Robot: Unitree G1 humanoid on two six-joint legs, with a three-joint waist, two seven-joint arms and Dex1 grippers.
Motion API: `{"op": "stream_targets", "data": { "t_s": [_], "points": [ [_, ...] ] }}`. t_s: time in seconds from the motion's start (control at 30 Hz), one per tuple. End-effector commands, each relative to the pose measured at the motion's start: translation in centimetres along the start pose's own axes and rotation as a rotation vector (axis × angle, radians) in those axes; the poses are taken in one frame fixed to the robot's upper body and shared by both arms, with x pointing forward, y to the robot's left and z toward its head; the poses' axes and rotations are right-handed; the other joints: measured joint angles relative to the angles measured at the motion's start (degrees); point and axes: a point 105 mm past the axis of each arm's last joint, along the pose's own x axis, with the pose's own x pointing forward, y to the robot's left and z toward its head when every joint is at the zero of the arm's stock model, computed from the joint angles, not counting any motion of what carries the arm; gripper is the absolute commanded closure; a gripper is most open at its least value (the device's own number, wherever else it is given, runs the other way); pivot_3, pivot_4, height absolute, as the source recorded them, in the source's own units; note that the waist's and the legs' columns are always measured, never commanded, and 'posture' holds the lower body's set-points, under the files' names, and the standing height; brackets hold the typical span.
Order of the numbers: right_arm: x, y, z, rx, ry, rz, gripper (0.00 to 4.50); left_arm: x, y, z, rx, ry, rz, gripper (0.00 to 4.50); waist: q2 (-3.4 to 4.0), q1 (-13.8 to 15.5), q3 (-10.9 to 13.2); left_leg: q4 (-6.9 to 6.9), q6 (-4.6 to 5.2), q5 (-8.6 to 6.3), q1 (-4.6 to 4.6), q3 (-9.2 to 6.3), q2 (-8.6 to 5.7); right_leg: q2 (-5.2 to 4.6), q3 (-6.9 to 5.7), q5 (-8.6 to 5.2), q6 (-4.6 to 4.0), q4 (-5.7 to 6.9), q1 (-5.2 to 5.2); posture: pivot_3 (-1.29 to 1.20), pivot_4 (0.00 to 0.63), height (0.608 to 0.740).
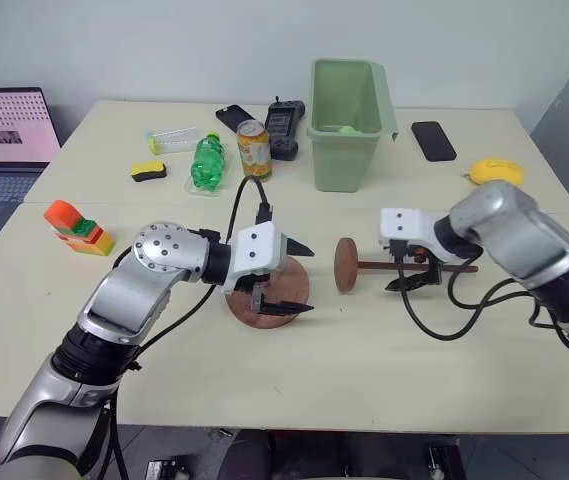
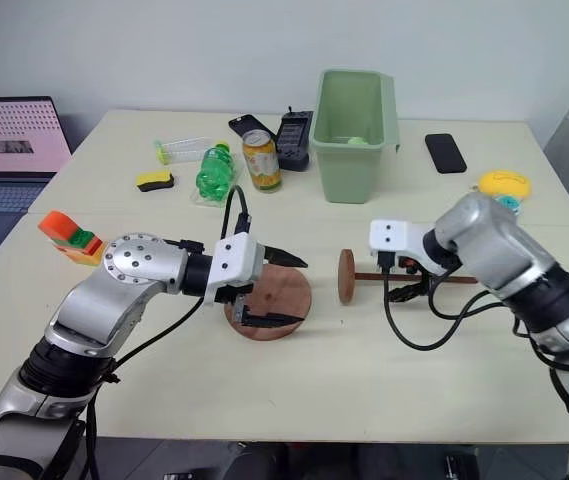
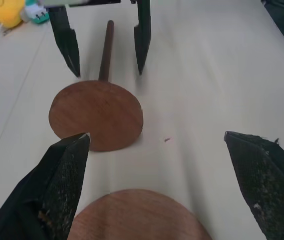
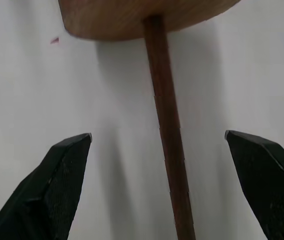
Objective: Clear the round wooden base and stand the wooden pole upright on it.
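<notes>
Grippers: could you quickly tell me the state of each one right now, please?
Left gripper: open, holding nothing, above the round wooden base.
Right gripper: open, fingers either side of the wooden pole, not closed on it.

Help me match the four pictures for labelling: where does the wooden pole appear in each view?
Left eye: wooden pole lying right of centre.
Right eye: right of centre.
Left wrist: upper middle.
Right wrist: centre, between that gripper's fingers.
Shared landmark: the disc on its end.
</notes>
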Motion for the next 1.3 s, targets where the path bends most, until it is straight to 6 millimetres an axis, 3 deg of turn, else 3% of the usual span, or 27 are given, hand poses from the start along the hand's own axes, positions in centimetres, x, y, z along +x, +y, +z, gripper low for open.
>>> {"op": "stream_targets", "data": {
  "t_s": [0.03,0.13,0.6,0.87,1.0,1.13,1.3],
  "points": [
    [0.0,-1.1,0.5,-0.06,0.056,0.037,0.01,0.3,-0.3,0.7,0.047,-0.011,0.024,0.0,0.0,0.0,0.0,0.02,0.0,0.0,0.01,0.01,0.0,0.0,0.0,0.0,0.0,0.02,-0.01,0.0,0.15,0.74],
    [0.0,-1.4,0.9,-0.071,0.068,0.079,0.52,0.4,-0.4,0.6,0.047,-0.01,0.033,0.0,0.01,0.0,0.0,0.12,0.01,-0.01,0.0,0.0,0.01,0.0,0.0,0.0,0.0,0.1,-0.02,0.0,0.15,0.74],
    [-0.2,-1.9,1.6,-0.055,0.079,0.13,4.3,0.6,0.0,0.5,0.048,-0.01,0.062,0.0,0.01,0.0,0.0,0.32,0.01,-0.01,-0.02,-0.03,0.0,-0.01,-0.01,0.0,0.0,0.2,-0.01,0.0,0.15,0.74],
    [-0.9,-2.0,2.1,-0.018,0.034,0.12,4.33,0.4,0.0,0.5,0.048,-0.009,0.062,0.0,0.02,0.0,0.0,0.37,0.03,-0.02,-0.02,-0.03,0.0,-0.01,-0.02,0.0,0.0,0.24,0.0,0.0,0.15,0.74],
    [-4.1,-3.0,4.0,0.044,-0.115,0.041,4.33,-1.0,1.1,0.4,0.023,-0.011,0.12,0.0,0.03,0.0,0.0,0.37,0.03,-0.02,-0.04,-0.05,0.0,-0.01,-0.02,0.0,0.0,0.25,-0.01,0.0,0.15,0.74],
    [-10.4,-2.3,7.7,0.098,-0.472,-0.075,4.33,-5.4,2.1,-1.3,-0.097,0.021,0.247,0.0,0.07,-0.1,0.0,0.37,0.04,-0.03,-0.17,-0.1,0.02,-0.02,-0.03,0.0,0.0,0.27,-0.13,0.0,0.15,0.74],
    [-13.6,-0.5,10.7,0.125,-0.883,-0.193,4.33,-9.5,1.3,-3.5,-0.15,0.092,0.323,0.0,0.01,-0.3,0.0,0.44,0.01,-0.01,-0.81,-0.11,0.11,0.0,-0.07,0.0,0.0,0.54,-0.85,0.0,0.15,0.74]
  ]
}}
